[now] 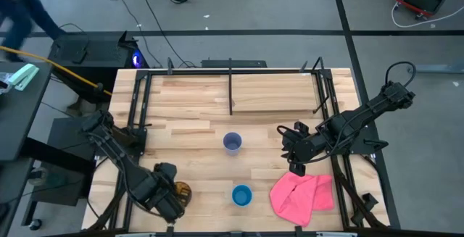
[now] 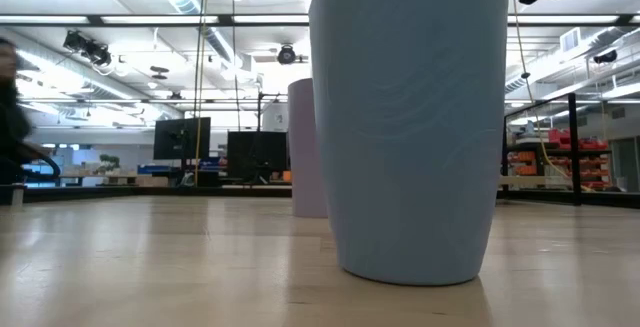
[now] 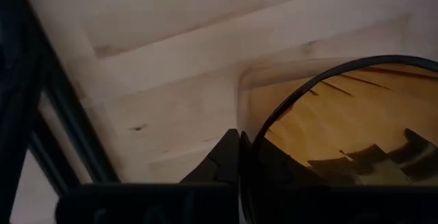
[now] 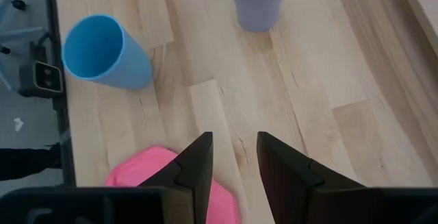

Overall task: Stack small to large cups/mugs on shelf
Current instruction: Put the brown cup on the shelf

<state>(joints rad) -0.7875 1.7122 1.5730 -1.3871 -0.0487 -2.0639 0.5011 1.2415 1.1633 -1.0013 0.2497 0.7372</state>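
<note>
The translucent amber cup (image 1: 182, 191) is at the shelf's near left, at the tip of my left gripper (image 1: 172, 193); the left wrist view looks into its mouth (image 3: 356, 121). The lavender cup (image 1: 232, 143) stands upright mid-shelf and also shows in the right wrist view (image 4: 259, 1). The blue cup (image 1: 241, 195) stands upright near the front edge and fills the low view (image 2: 415, 127). My right gripper (image 4: 235, 142) hovers open and empty right of the lavender cup, above the pink cloth's far edge. My left gripper is on the amber cup's rim (image 3: 263, 125), coming from above and pointing down. One finger (image 3: 222, 159) stands outside the wall; the other is hidden by the cup and the gripper body. The cup is upright, mouth up; whether it is lifted clear I cannot tell.
A pink cloth (image 1: 301, 197) lies crumpled at the near right of the wooden shelf (image 1: 275, 92). The thin black divider post (image 1: 230, 85) stands at the far middle. Black frame rails (image 1: 138, 106) run along both sides. A person (image 2: 12, 117) moves in the room at far left.
</note>
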